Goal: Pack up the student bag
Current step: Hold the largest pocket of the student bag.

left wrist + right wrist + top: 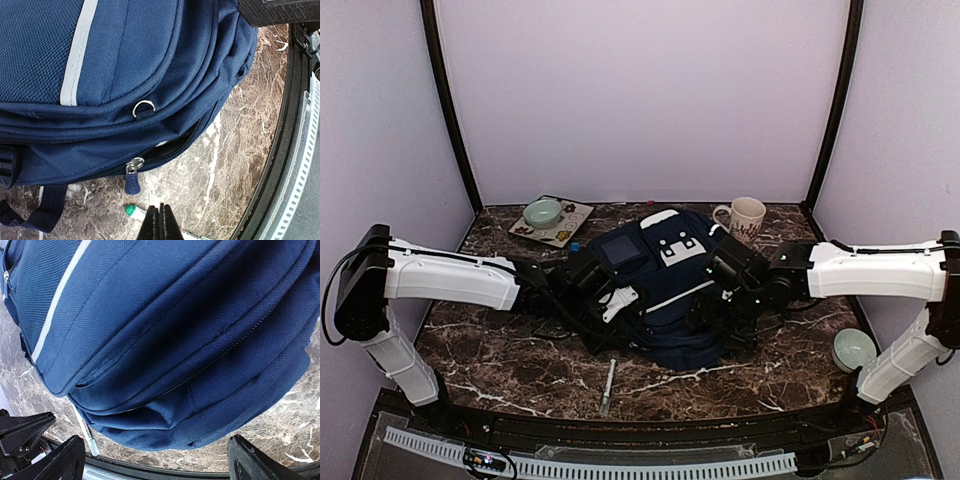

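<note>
Left wrist: woven navy student bag (150, 60)

**Robotics lab test cell.** You are looking into a boxed-in bench, not a lived-in room. Plain lavender wall panels (640, 90), framed by dark posts (450, 110), enclose a marble-patterned tabletop (510, 370). The white left arm (450, 280) enters at 8 o'clock and the right arm (875, 270) at 4 o'clock. A toothed cable duct (620, 467) runs along 6 o'clock. The props look staged: a mug (747, 215) at 1 o'clock, a bowl (542, 212) on a tray (575, 222) at 11 o'clock, and the student bag (665, 325) at centre.
</note>
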